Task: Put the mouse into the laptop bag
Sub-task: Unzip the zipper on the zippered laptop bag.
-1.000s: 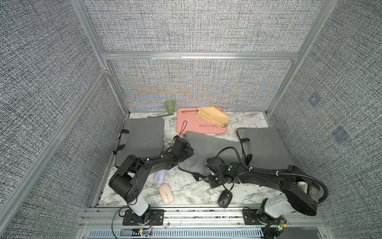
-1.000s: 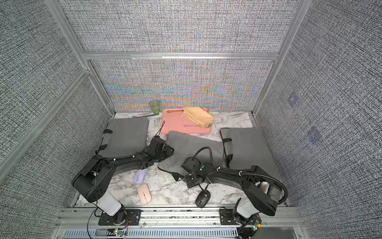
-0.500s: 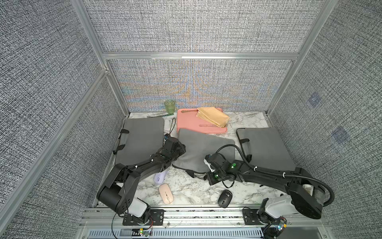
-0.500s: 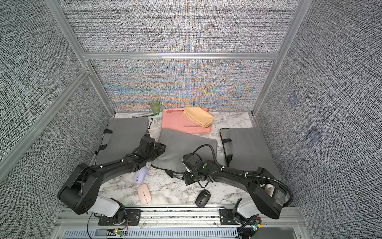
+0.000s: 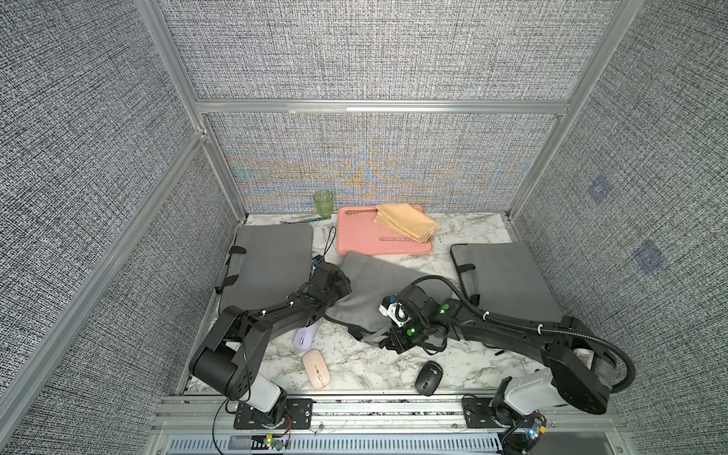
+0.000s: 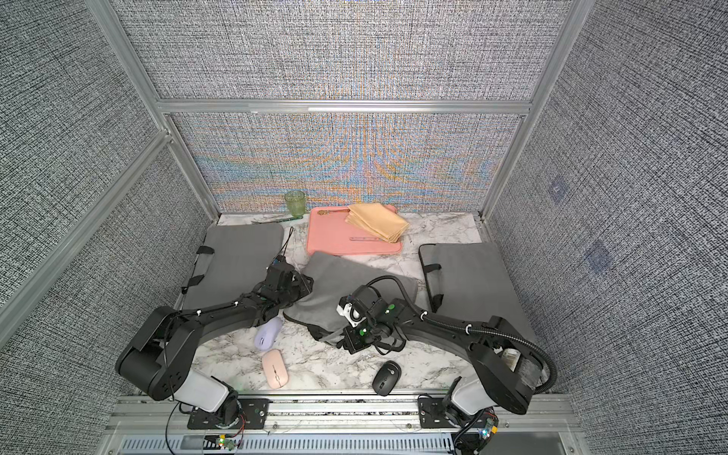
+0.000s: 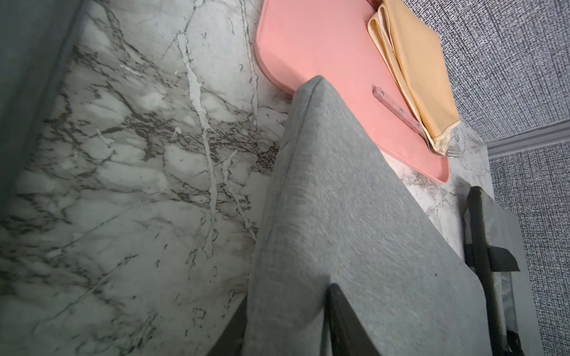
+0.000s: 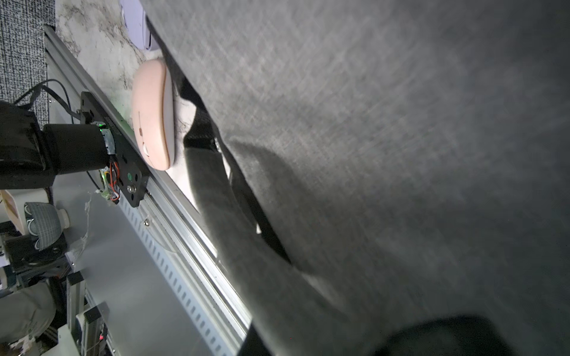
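Both arms are working on the middle grey laptop bag (image 5: 378,287), apparently to open its mouth. The left claw (image 7: 289,292), partly open, clamps the bag's side edge. The right claw (image 5: 394,342) is pinched tight on the front handle. A lilac mouse (image 5: 306,337), pink mouse (image 5: 316,368) and black mouse (image 5: 428,377) lie on the table (image 5: 374,362), outside the bag. The next move probably calls for spreading the opening, then freeing one claw to fetch a mouse.

Across my table (image 5: 370,362) I find three bags: left bag (image 5: 272,260), middle laptop bag (image 5: 378,287), right bag (image 5: 508,275). Behind the middle: tray (image 5: 366,240), napkin (image 5: 405,222) on it, cup (image 5: 323,203) left of it. Before the bags: left mouse (image 5: 305,338), centre mouse (image 5: 316,368), right mouse (image 5: 428,377).
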`<state>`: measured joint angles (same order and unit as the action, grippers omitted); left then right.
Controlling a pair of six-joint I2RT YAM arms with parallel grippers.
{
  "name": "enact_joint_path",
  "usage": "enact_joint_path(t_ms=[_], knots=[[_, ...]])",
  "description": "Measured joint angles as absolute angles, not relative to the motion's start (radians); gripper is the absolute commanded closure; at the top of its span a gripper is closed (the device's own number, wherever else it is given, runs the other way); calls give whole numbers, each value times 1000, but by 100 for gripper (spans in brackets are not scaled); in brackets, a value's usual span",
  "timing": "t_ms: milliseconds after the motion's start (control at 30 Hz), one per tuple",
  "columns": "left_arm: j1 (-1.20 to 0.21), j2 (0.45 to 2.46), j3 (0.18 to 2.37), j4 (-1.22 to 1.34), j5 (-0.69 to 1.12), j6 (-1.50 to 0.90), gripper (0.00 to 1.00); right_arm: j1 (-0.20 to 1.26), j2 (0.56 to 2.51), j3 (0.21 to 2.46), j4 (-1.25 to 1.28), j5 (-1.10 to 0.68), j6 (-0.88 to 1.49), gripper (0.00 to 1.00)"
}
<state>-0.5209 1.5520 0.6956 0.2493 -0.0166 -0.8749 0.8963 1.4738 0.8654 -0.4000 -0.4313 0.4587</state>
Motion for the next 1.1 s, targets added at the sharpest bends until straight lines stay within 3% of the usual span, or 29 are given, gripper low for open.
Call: enact_joint_path(t_ms=[33,133,200,567,833,867,1100], knots=[[-521,1559,700,255,-14,-870,65,896,1476,863,-398,-439,459,100],[-519,1573,718,274,-1,-854,21,890,1483,861,-403,-437,458,100],[-513,1569,723,303,-7,-863,6,882,1490,862,-416,-411,457,100],[-558,1370,648,271,98,-915,2,868,1537,911,-539,-227,444,100],[-659,1184,480,187,68,-979,3,818,1509,897,-593,-268,459,100],[-664,1155,466,170,56,-985,7,802,1507,897,-592,-287,460,100],[-665,1058,410,105,-74,-982,88,749,1499,940,-601,-281,473,100]])
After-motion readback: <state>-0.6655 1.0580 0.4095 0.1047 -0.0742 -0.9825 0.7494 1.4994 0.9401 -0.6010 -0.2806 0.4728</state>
